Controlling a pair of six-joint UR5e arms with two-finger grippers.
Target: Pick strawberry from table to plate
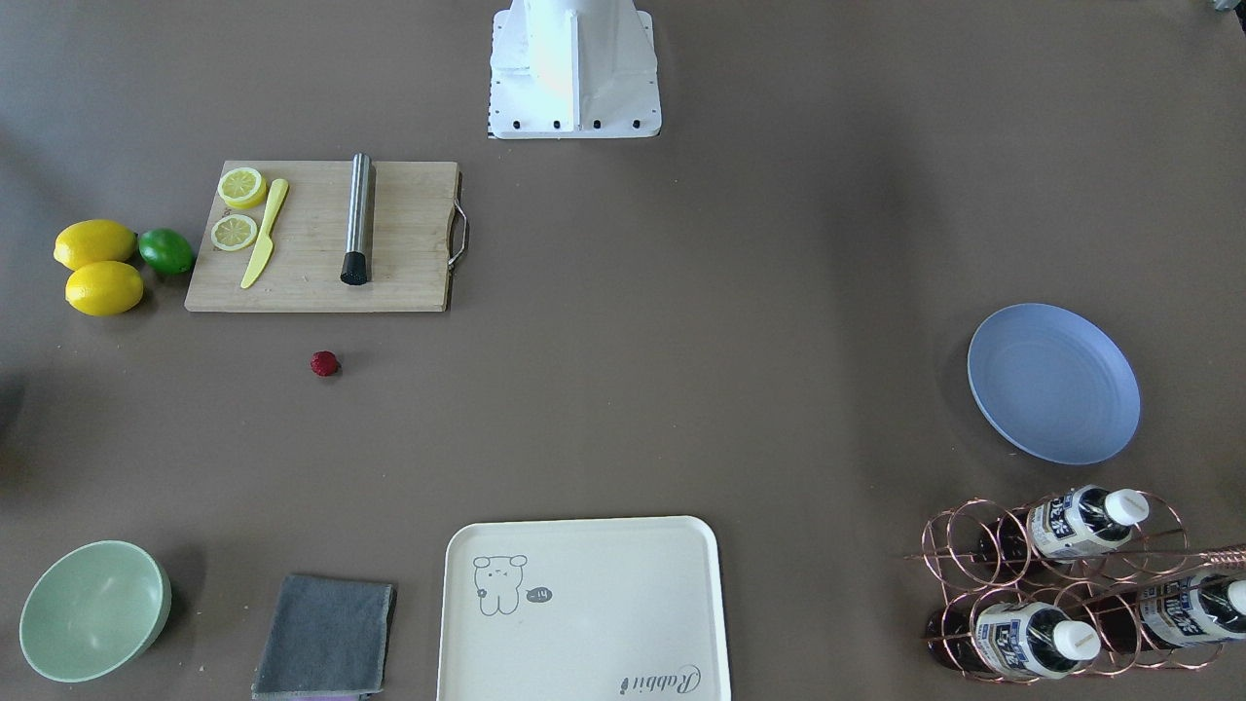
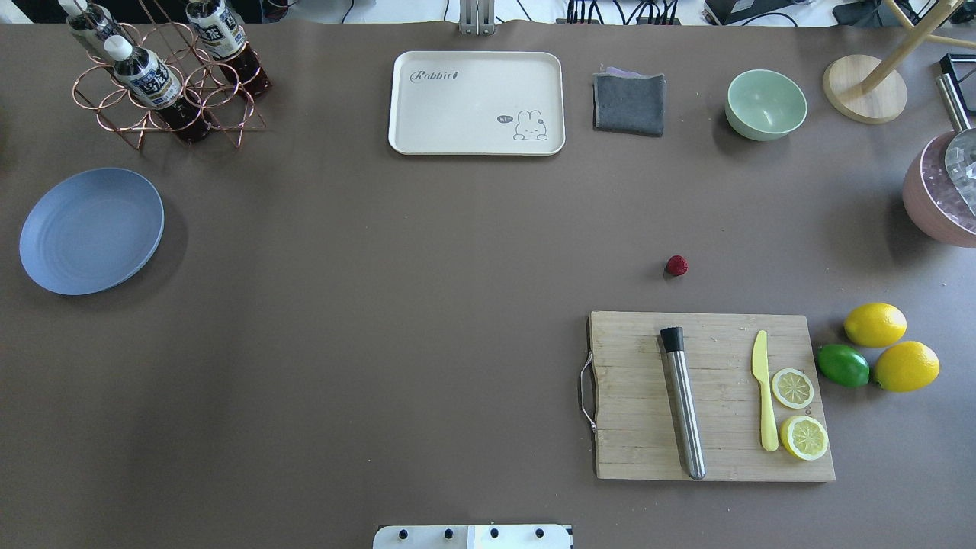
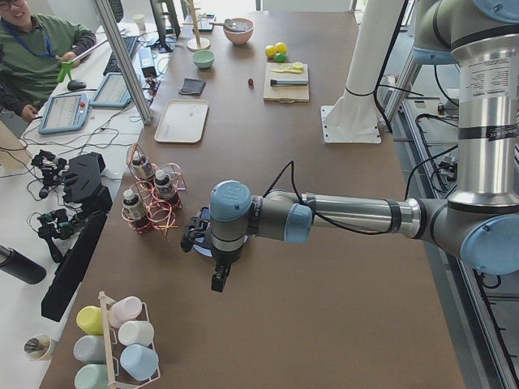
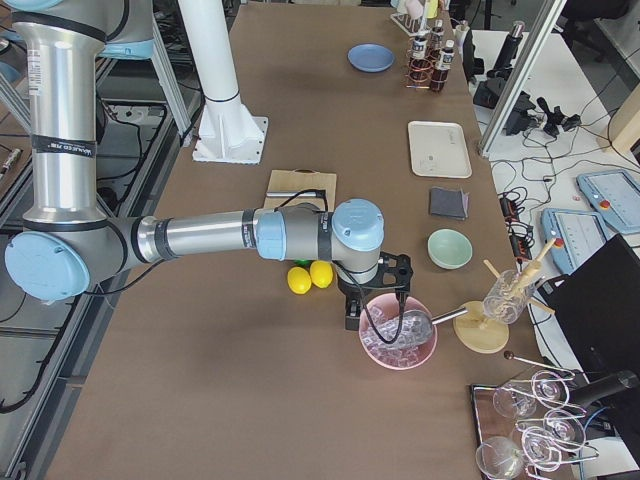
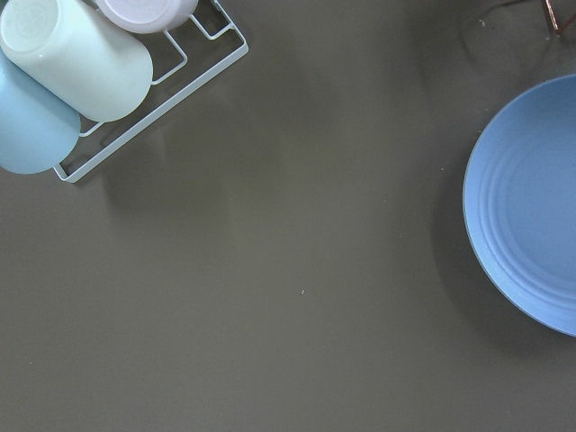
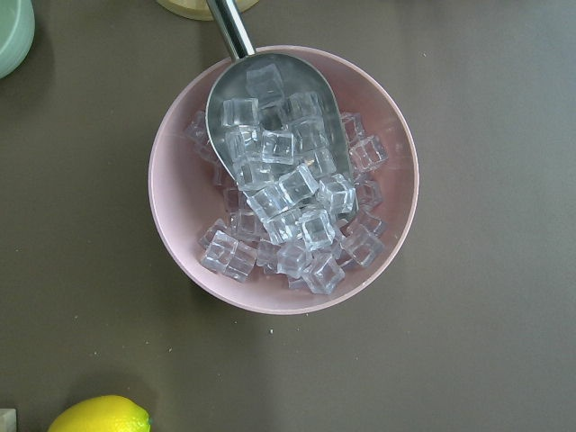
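The strawberry [image 1: 324, 363] [image 2: 676, 265], small and dark red, lies on the grey-brown table [image 2: 381, 305] just beyond the cutting board's far edge. The blue plate [image 1: 1053, 382] [image 2: 91, 230] [image 5: 531, 207] rests empty at the table's left end. My left gripper [image 3: 218, 282] hangs above the table beside the plate. It appears only in the exterior left view, so I cannot tell whether it is open or shut. My right gripper [image 4: 352, 318] hovers over a pink bowl of ice at the right end. It shows only in the exterior right view, and I cannot tell its state.
A wooden cutting board [image 2: 713, 395] carries a steel cylinder, a yellow knife and lemon slices. Two lemons and a lime [image 2: 842, 365] sit to its right. A cream tray [image 2: 476, 103], grey cloth, green bowl [image 2: 765, 104], bottle rack [image 2: 164, 76] and pink ice bowl [image 6: 283, 180] line the edges.
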